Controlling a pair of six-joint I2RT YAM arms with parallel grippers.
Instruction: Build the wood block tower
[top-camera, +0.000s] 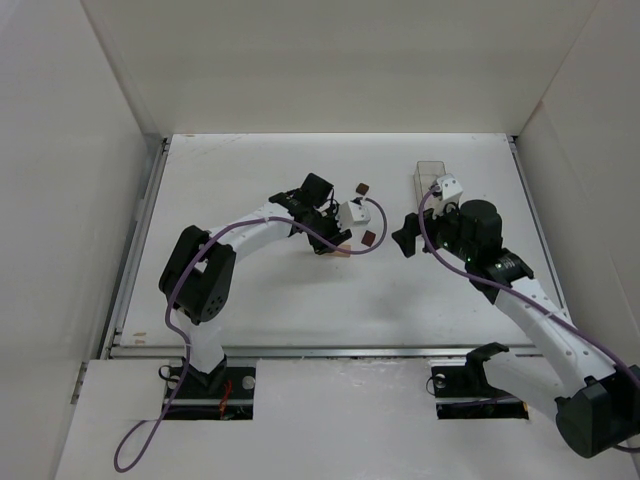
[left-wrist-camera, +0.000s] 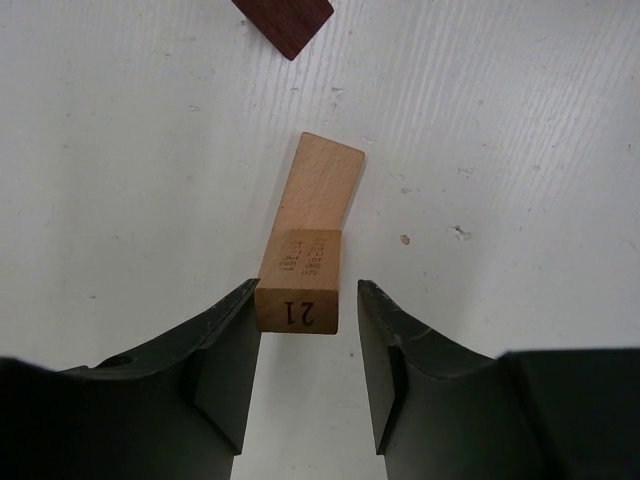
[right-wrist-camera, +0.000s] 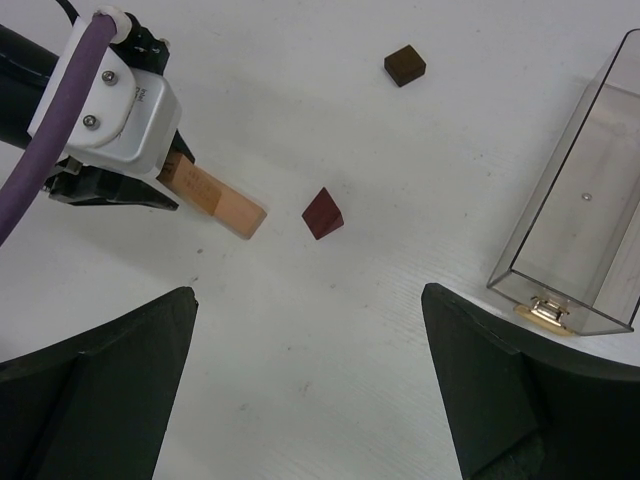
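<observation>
White table (top-camera: 300, 300), white walls (top-camera: 60, 200) on three sides, metal rail (top-camera: 330, 352) along the near edge. That's your room from the top view. Your left gripper (top-camera: 325, 243) reaches to mid-table with the tan bar (top-camera: 341, 253) at its tip, too small from up there to read the grip. A reddish-brown cube (top-camera: 370, 238) lies just beside the bar. A dark brown cube (top-camera: 362, 188) sits further back, apart from both. Your right gripper (top-camera: 405, 236) is near a clear plastic box (top-camera: 428, 170), whose near end is hidden behind the wrist.

Left wrist: the bar sits between the jaws, end face stamped 21 toward the camera, far end low toward the table, contact unclear. The left pad touches it and a thin strip of table shows at the right pad — jaws parted around it, not clamped. A line crosses the bar partway, so you can't tell if it's one piece or two. The top edge cuts off the reddish-brown cube. Faint specks mark the table.

Right wrist: fingers spread wide, nothing between them. The bar juts out tilted from under the left wrist's white housing, its gripped end hidden. The box is cut off at right — a small gold-coloured part at its near end, unclear what.
</observation>
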